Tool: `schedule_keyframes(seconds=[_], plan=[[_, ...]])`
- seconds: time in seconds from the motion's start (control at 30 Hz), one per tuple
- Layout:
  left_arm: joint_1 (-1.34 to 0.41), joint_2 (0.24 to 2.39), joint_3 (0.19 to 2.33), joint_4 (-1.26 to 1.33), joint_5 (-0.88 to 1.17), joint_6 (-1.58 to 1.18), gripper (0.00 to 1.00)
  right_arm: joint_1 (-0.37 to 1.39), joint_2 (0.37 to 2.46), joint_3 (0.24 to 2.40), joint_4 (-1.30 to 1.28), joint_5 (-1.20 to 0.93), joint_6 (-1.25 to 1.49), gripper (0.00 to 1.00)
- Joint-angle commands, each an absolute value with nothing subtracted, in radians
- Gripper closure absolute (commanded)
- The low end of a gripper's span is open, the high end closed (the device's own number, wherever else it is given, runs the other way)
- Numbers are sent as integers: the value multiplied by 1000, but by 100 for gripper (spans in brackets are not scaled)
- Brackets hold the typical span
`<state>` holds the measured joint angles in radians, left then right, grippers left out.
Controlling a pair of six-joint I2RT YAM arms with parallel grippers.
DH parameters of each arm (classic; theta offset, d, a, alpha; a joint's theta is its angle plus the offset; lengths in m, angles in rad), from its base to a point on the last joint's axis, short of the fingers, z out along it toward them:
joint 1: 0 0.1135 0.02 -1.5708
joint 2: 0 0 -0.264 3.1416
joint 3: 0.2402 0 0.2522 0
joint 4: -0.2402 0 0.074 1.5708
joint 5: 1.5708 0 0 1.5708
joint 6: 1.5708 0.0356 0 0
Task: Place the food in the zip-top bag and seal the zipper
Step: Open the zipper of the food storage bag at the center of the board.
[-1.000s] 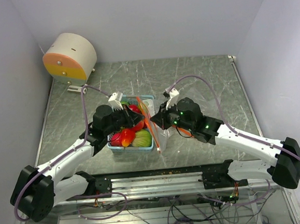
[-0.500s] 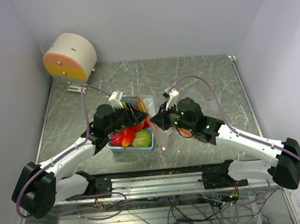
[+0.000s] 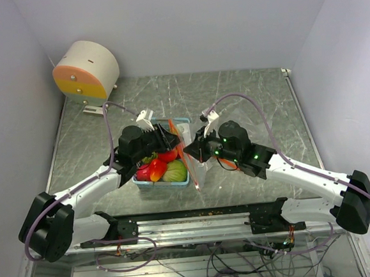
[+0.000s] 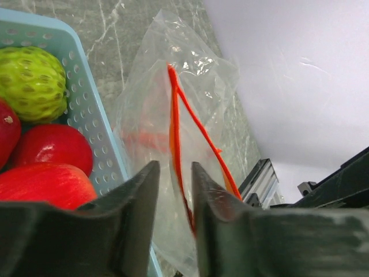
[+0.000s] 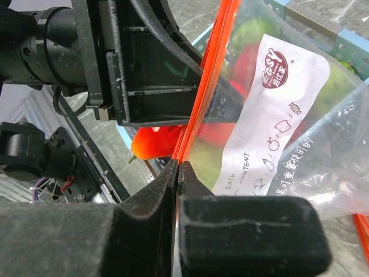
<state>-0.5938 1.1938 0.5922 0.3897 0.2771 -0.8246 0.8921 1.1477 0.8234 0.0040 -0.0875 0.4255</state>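
The food (image 3: pixel 160 168), glossy red and striped green toy fruits, lies in a light blue basket (image 3: pixel 163 184). In the left wrist view I see a green fruit (image 4: pixel 31 83) and red ones (image 4: pixel 52 147). The clear zip-top bag (image 3: pixel 199 174) hangs just right of the basket, with its mouth held up. My right gripper (image 5: pixel 177 164) is shut on the zipper (image 5: pixel 204 81), the red-orange strip. My left gripper (image 4: pixel 174 166) is open at the bag's mouth. One side of the zipper (image 4: pixel 174 115) runs through the gap between its fingers.
A round white and orange device (image 3: pixel 87 70) stands at the back left corner. A metal rail (image 3: pixel 204 217) runs along the table's near edge. Purple cables (image 3: pixel 260 116) arch over both arms. The left gripper's black body (image 5: pixel 138 69) sits close to the right gripper.
My left gripper has gone from shut to open, staying close to the bag's mouth. The zipper strip now stands more upright. The right gripper has kept its hold.
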Motion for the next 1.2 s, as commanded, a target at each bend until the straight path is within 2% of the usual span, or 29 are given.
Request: schedule_keyframes(seconds=[0.0, 0.03, 0.07, 0.2, 0.4, 0.5, 0.6, 0.7, 0.73, 0.77, 0.83, 0.9, 1.17], plan=[[-600, 1219, 620, 461, 283, -828, 74, 895, 1149, 834, 31, -64, 420, 100], [-599, 1222, 619, 460, 286, -828, 87, 895, 1148, 842, 19, -24, 423, 100], [-599, 1223, 618, 453, 287, -826, 93, 896, 1143, 846, 7, 11, 427, 100], [-600, 1195, 637, 351, 277, -769, 93, 895, 1115, 874, -72, 194, 421, 100], [-600, 1115, 778, -47, 152, -612, 93, 896, 1078, 930, -241, 528, 425, 100], [-600, 1107, 850, -165, 118, -564, 93, 895, 1076, 974, -325, 666, 436, 100], [-599, 1113, 888, -191, 124, -558, 93, 895, 1080, 995, -328, 671, 410, 100], [-600, 1128, 898, -169, 146, -572, 93, 895, 1072, 995, -262, 554, 363, 100], [-599, 1136, 901, -166, 150, -576, 93, 897, 1072, 995, -235, 467, 345, 97], [-600, 1143, 905, -162, 153, -579, 93, 897, 1076, 1020, -218, 406, 327, 86], [-600, 1153, 910, -150, 159, -588, 93, 898, 1101, 1060, -210, 306, 304, 71], [-600, 1162, 916, -134, 164, -598, 93, 911, 1139, 1101, -230, 278, 301, 62], [-607, 1192, 953, -114, 167, -605, 93, 978, 1249, 1196, -286, 312, 309, 43]])
